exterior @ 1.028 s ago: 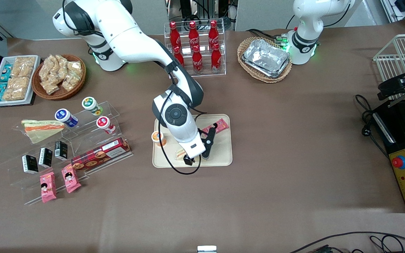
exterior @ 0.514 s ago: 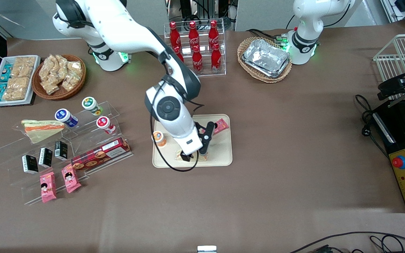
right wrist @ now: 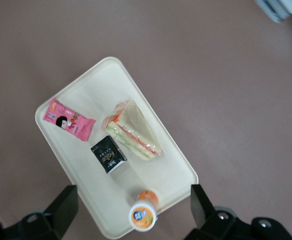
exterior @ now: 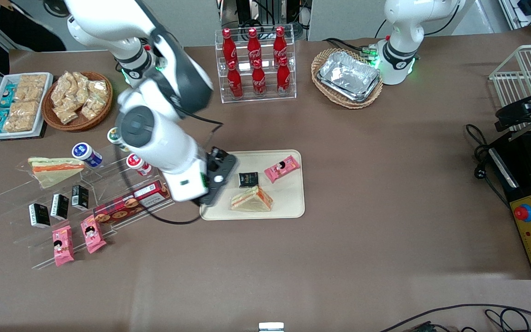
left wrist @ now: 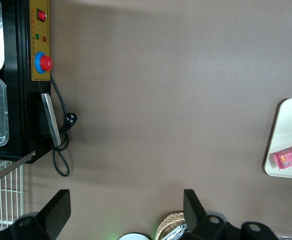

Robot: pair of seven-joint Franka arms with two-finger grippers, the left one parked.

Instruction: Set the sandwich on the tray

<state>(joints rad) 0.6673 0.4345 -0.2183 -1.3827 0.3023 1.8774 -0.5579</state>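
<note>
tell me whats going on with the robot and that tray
The sandwich lies on the tray, beside a small black carton, a pink snack pack and an orange-lidded cup. The right arm's gripper holds nothing and hangs open above the tray's edge toward the working arm's end.

Open tray [exterior: 293,193] corner beside sandwich [exterior: 252,200]; gripper [exterior: 215,177] apparently clear.

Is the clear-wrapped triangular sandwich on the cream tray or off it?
On it: the sandwich lies flat inside the tray, beside a small black carton. The gripper is above the tray's edge.
</note>
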